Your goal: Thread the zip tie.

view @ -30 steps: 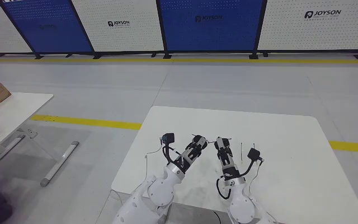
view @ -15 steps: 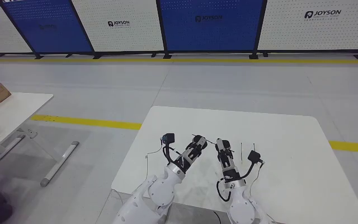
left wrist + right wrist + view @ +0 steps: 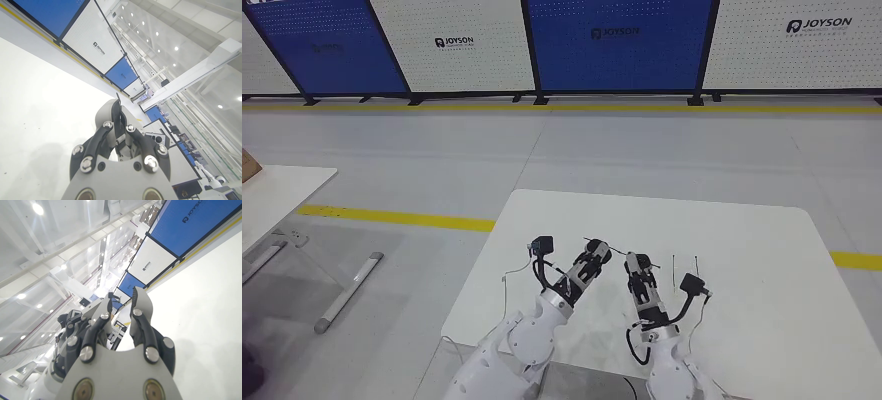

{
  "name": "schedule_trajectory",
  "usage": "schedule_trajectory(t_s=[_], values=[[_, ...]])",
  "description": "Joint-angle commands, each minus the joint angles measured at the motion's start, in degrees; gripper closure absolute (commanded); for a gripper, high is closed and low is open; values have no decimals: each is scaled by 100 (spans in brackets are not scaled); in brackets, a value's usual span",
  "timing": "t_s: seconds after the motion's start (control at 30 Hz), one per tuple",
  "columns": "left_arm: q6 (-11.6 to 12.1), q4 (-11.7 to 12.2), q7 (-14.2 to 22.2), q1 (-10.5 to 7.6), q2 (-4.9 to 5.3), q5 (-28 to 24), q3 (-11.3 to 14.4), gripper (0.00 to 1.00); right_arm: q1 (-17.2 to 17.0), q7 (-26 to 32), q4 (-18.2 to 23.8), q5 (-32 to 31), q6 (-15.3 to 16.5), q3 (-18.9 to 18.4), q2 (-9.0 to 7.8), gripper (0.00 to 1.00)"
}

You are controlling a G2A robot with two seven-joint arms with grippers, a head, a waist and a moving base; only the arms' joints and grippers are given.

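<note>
Threading step, alignment stage. Left gripper (image 3: 118, 106) clenched on black zip tie (image 3: 118, 97), strap pinched edge-on, tip poking past fingertips, above white table (image 3: 742, 240). Right gripper (image 3: 122, 294) released, jaws well apart, tie's blocky end (image 3: 109, 294) just beside one fingertip. Next, probably: close on that end, steady it, feed tail through slot.

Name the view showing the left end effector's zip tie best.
Left wrist view: the zip tie is a black strip clamped in the left end effector, close up. Top view gives a thin dark line; right wrist view, its blocky black head and a bit of strap.
</note>
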State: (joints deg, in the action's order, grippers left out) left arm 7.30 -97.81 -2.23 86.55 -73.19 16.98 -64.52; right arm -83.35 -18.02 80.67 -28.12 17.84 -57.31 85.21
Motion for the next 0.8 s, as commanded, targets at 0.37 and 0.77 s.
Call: schedule_trajectory(t_s=[0.37,0.77], values=[[57,-9,85,13,7,-3,-2,100,13,20,-4,-65,-36,32,32,100],[210,-156,339,137,42,-89,-51,100,24,498,19,43,164,-55,7,100]])
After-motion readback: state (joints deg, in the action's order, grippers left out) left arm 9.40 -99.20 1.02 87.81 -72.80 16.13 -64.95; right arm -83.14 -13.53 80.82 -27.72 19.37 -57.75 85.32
